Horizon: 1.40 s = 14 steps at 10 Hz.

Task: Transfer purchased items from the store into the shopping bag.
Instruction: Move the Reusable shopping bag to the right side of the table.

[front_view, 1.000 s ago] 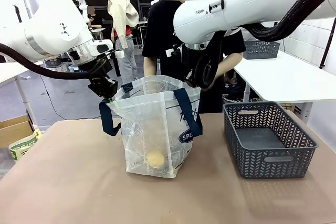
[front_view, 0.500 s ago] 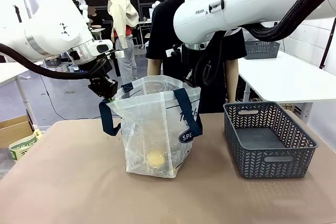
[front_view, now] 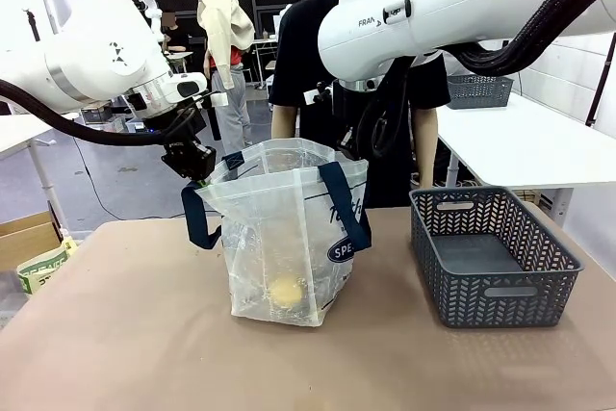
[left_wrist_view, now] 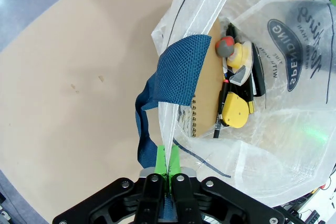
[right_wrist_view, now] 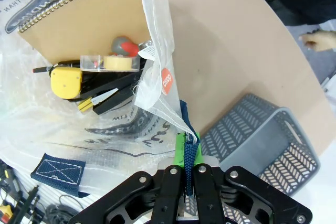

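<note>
The shopping bag (front_view: pixel 279 228) stands upright on the brown table (front_view: pixel 115 334), a little left of centre, its mouth held open between the two arms. The left gripper (left_wrist_view: pixel 168 167) is pressed together on the bag's clear plastic rim at its left edge. The film rises straight out from between the green pads (left_wrist_view: pixel 160 157), and a navy strap handle (left_wrist_view: pixel 178 72) loops just beyond them. The right gripper (right_wrist_view: pixel 188 157) is likewise clamped on the opposite rim, pinching a navy strap end and the plastic together between its fingers. The purchased items lie at the bottom of the bag, below both grippers and well apart from their fingertips. A brown spiral-bound notebook (left_wrist_view: pixel 207 87) leans against one wall. Beside it sit a yellow roll in a clear case, a grey and red piece, a yellow case (left_wrist_view: pixel 234 113) and some dark pen-like pieces that are too crowded to tell apart. From the front, one yellow piece shows through the plastic near the bag's base. The dark grey lattice basket (front_view: pixel 496 291) sits on the table to the right of the bag, near it but not touching, and nothing can be seen inside it. A person (front_view: pixel 298 64) stands at the far side of the table behind the bag.
</note>
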Each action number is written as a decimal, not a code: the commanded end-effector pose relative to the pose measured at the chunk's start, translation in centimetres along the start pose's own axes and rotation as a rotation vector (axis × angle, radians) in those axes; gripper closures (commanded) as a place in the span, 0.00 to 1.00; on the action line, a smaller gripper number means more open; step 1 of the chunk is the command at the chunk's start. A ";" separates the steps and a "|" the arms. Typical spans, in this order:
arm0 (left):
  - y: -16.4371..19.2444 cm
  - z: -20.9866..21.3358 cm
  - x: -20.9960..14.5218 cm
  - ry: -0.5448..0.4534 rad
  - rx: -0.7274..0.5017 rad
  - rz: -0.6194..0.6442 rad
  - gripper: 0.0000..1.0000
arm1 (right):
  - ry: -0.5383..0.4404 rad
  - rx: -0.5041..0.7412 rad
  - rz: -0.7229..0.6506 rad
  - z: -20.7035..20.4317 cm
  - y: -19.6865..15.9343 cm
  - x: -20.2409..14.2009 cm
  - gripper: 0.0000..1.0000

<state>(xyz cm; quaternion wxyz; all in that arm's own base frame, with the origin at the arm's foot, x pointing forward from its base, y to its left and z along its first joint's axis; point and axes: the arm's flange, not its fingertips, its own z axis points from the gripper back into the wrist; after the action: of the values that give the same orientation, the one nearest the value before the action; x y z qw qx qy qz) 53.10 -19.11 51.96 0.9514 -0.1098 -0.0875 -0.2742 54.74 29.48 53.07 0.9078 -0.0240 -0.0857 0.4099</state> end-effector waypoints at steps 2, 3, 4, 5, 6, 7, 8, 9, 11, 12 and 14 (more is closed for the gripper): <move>0.2 0.3 -0.1 -0.004 0.002 0.003 1.00 | 0.003 -0.001 -0.002 -0.1 -0.2 -0.2 1.00; 0.2 0.3 -0.1 -0.004 0.002 0.003 1.00 | 0.003 -0.001 -0.002 -0.1 -0.2 -0.2 1.00; 0.2 0.3 -0.1 -0.004 0.002 0.003 1.00 | 0.003 -0.001 -0.002 -0.1 -0.2 -0.2 1.00; 0.2 0.3 -0.1 -0.004 0.002 0.003 1.00 | 0.003 -0.001 -0.002 -0.1 -0.2 -0.2 1.00; 0.2 0.3 -0.1 -0.004 0.002 0.003 1.00 | 0.003 -0.001 -0.002 -0.1 -0.2 -0.2 1.00; 0.2 0.3 -0.1 -0.004 0.002 0.003 1.00 | 0.003 -0.001 -0.002 -0.1 -0.2 -0.2 1.00; 0.2 0.3 -0.1 -0.004 0.002 0.003 1.00 | 0.003 -0.001 -0.002 -0.1 -0.2 -0.2 1.00; 0.2 0.3 -0.1 -0.004 0.002 0.003 1.00 | 0.003 -0.001 -0.002 -0.1 -0.2 -0.2 1.00; 0.2 0.3 -0.1 -0.004 0.002 0.003 1.00 | 0.003 -0.001 -0.002 -0.1 -0.2 -0.2 1.00; 0.2 0.3 -0.1 -0.004 0.002 0.003 1.00 | 0.003 -0.001 -0.002 -0.1 -0.2 -0.2 1.00; 0.2 0.3 -0.1 -0.004 0.002 0.003 1.00 | 0.003 -0.001 -0.002 -0.1 -0.2 -0.2 1.00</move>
<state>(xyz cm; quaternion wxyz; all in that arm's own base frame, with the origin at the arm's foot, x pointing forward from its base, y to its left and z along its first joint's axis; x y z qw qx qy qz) 53.10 -19.10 51.96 0.9514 -0.1098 -0.0875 -0.2742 54.74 29.48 53.07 0.9078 -0.0240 -0.0857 0.4099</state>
